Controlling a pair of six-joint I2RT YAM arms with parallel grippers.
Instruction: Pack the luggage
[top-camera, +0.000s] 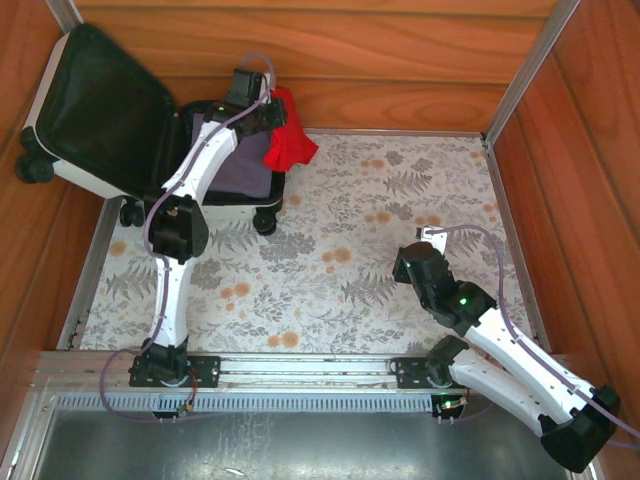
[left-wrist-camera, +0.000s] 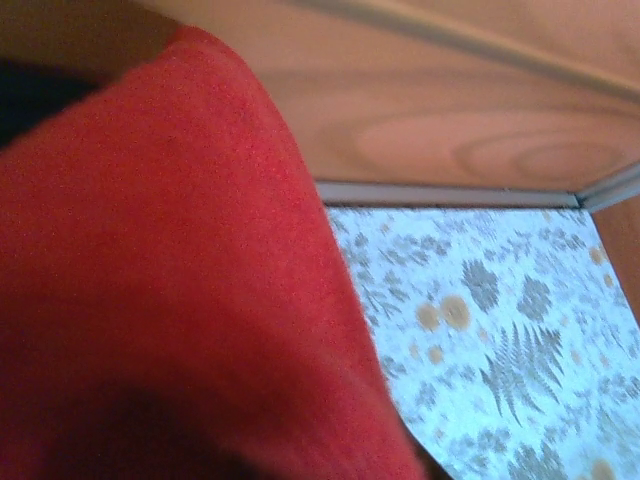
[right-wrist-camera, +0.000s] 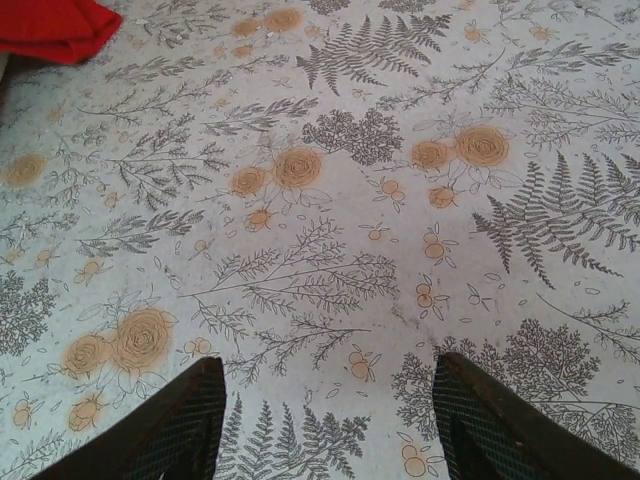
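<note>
Nearest us, the right arm (top-camera: 500, 345) lies folded low at the near-right of the surface (top-camera: 400, 190), wrist pointing toward the middle. The right jaws stand fairly wide w/ nothing btwn them. In the wrist view the two dark, mesh-textured fingers (right-wrist-camera: 190, 425) frame bare floral covering, a fern and orange-rose print. The tips don't touch it.

Further out, the left arm (top-camera: 175, 260) rises from its near-left base and reaches to the far-left corner. The left jaws are clamped on a red cloth (top-camera: 290, 140), which hangs bunched below them. It sits right at the right-hand rim of the luggage, partly over that rim and partly over the floral covering.

The luggage (top-camera: 100, 115) sits open in the far-left corner. Its lid is tilted back toward the left wooden wall, black lining facing us. The base half is flat on the surface, black wheels on the near side. Sth greyish-purple lies inside the base; can't tell what.

Behind it all runs the wooden back wall (top-camera: 350, 60).
</note>
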